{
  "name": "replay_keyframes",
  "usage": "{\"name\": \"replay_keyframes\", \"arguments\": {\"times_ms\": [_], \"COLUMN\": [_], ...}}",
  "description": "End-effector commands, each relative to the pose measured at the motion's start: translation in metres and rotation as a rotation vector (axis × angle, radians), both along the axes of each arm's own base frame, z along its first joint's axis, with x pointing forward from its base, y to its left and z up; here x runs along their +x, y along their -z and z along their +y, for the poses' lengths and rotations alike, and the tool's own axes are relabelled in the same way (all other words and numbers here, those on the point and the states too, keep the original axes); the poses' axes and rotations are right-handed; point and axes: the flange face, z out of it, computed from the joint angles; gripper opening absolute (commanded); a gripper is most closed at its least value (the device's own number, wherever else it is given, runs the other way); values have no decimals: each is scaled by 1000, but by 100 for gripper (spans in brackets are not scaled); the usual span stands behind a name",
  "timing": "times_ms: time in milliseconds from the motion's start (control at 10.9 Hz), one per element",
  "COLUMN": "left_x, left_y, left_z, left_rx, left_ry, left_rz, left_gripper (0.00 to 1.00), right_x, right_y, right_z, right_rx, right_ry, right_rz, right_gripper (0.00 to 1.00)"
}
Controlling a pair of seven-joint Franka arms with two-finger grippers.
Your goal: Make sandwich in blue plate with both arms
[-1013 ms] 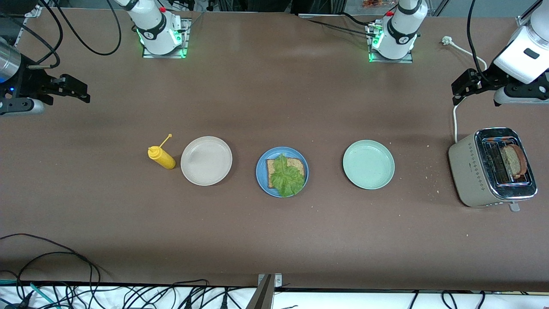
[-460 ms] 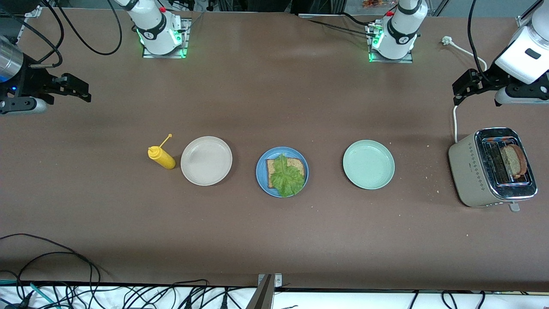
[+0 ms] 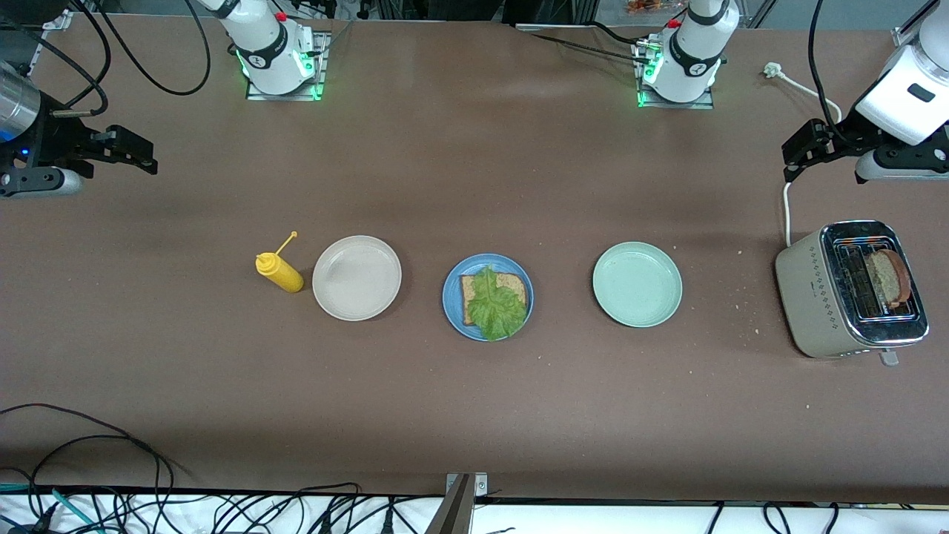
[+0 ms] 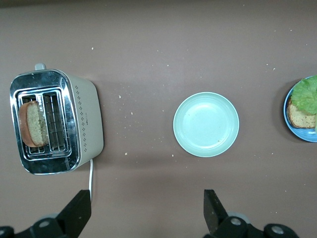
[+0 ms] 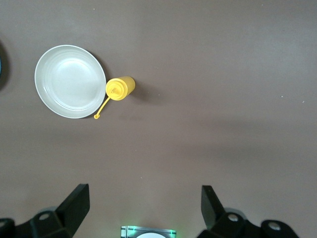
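So the blue plate (image 3: 487, 297) sits mid-table, between the beige plate (image 3: 356, 277) and the pale green plate (image 3: 637, 284). On it lies one slice of bread (image 3: 494, 295), flat, edges roughly square to the table edge, with the lettuce leaf (image 3: 495, 305) on top. The leaf's long axis runs toward the front camera, and its nearer tip hangs over the plate rim. There's no top slice on it; a second slice (image 3: 887, 278) stands on edge in the toaster (image 3: 850, 288) at the left arm's end of the table.

Both grippers are well apart from the plate, up in the air at the table's ends. The left gripper (image 3: 802, 151) hovers over bare table beside the toaster's cord, fingers (image 4: 78, 212) spread wide and holding nothing. The right gripper (image 3: 127, 151) hangs over bare table at the right arm's end, well away from the yellow mustard bottle (image 3: 279, 271), fingers (image 5: 76, 203) likewise spread and holding nothing.
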Motion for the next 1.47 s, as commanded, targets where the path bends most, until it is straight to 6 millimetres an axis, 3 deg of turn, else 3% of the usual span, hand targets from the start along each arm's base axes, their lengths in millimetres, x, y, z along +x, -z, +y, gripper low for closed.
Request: {"name": "replay_keyframes", "arguments": {"times_ms": [0,1197,1381], "left_x": [2,2,2], "left_y": [-6,-6,-6], "left_z": [0,0,1], "left_rx": [-12,-14,-14], "left_ry": [-8,-8,-9], "left_rz": [3,3,3], "left_gripper": [100,100,100], "right_x": [-6,-5,3], "right_y": [-1,0,25], "right_z": [-1,-2,-7], "right_rx": [-12,-13,-12], "right_ry": [-2,-2,7], "right_rz": [4,7,56], "right_gripper": [100,100,100]}}
